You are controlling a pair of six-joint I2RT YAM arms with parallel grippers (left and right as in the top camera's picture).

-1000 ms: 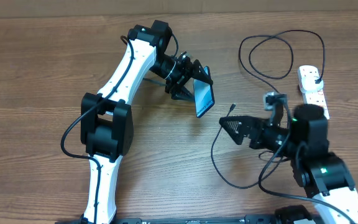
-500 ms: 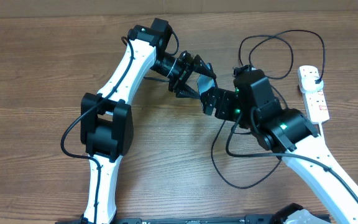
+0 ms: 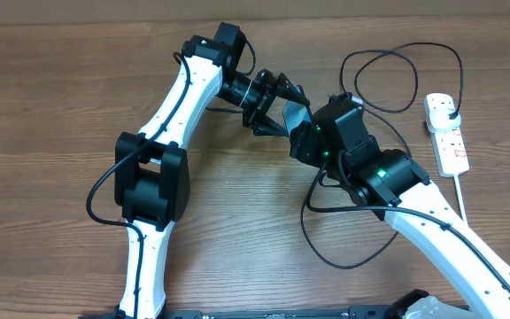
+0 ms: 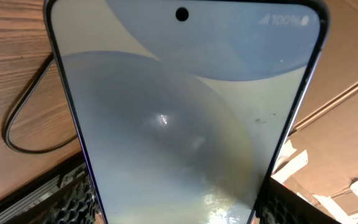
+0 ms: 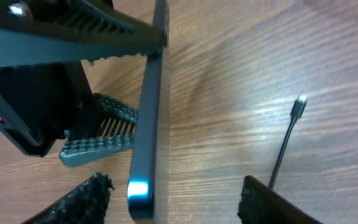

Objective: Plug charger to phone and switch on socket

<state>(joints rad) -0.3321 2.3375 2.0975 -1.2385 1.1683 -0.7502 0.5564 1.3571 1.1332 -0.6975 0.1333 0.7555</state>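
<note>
Your left jaws are clamped on the phone [image 4: 179,112], holding it tilted over the tabletop [image 5: 229,74]. Right jaws are apart, straddling its thin edge, with the charger [image 5: 284,143] tip close by.

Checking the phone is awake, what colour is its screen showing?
Pale blue-grey with soft curved shapes; the phone shows best in the left wrist view.

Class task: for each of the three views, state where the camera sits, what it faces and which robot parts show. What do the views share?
Overhead: above the table, facing down; left arm and right arm show.
Left wrist: faces the phone screen between its own fingers.
Right wrist: faces the phone's edge and the charger tip; own fingers below.
Shared: the phone.
</note>
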